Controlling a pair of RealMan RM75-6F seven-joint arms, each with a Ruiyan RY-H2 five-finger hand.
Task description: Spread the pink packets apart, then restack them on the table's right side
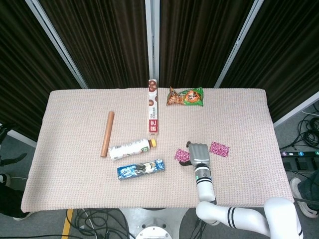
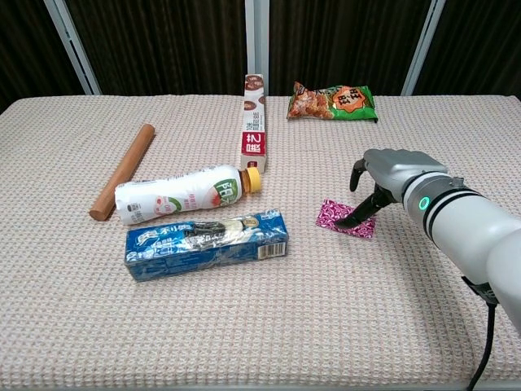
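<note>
Two pink packets lie apart on the mat near its front right. In the head view one pink packet lies just left of my right hand, and the other pink packet lies just right of it. The chest view shows only the left packet. There my right hand hovers over its right edge, with the dark thumb resting on it and the fingers raised clear. Nothing is gripped. My left hand shows at the left edge of the head view.
A blue biscuit box, a white drink bottle and a brown rod lie to the left. A long red-and-white box and a green snack bag sit at the back. The woven mat covers the table.
</note>
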